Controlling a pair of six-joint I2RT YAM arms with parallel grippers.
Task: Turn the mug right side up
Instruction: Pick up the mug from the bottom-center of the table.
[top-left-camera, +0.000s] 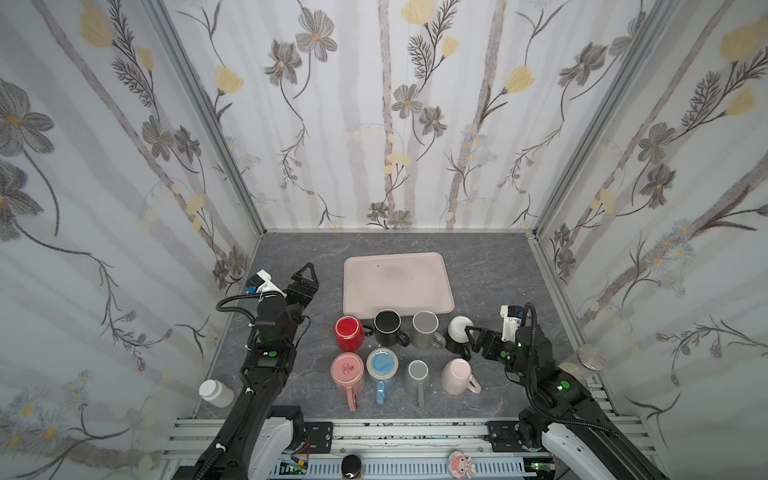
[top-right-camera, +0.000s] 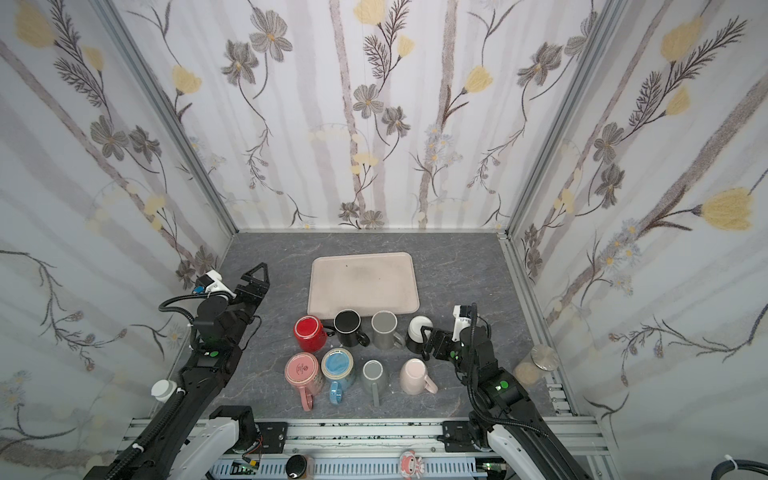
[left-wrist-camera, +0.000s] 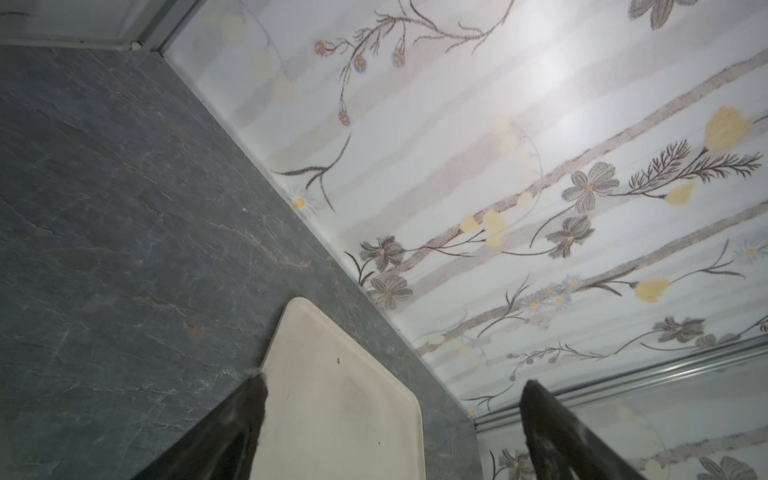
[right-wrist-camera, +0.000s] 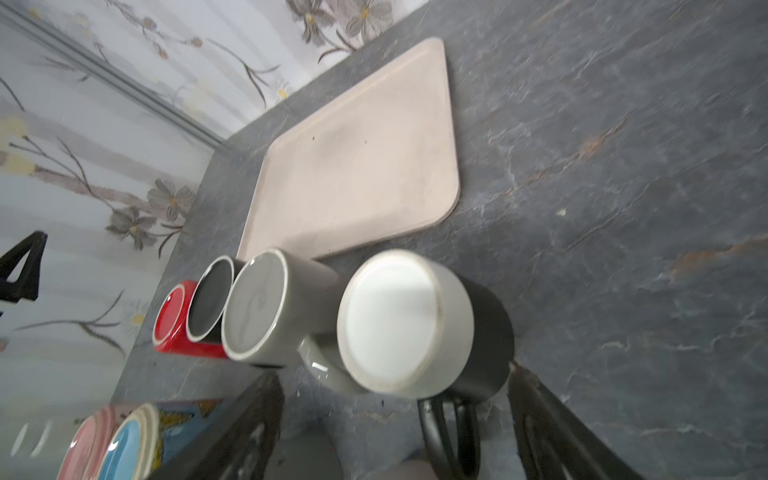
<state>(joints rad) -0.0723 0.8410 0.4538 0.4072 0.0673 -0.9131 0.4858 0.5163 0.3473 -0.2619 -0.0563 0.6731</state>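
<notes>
The grasp approach is in hand: the right gripper (right-wrist-camera: 392, 372) stands wide open and empty, straddling the upturned black ceramic mug with the pale base (top-left-camera: 458, 326). That mug sits at the right end of the back row, just beside a grey mug (top-left-camera: 424, 329). Blur hides whether a pad touches it. Next, I judge, the jaws must close on its body, lift clear, then roll half a turn; the left gripper (left-wrist-camera: 395, 380) hangs open and empty, well apart.

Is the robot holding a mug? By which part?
Nothing yet. The right claw is open beside the white-bottomed mug, not gripping it. The left claw is open and empty.
</notes>
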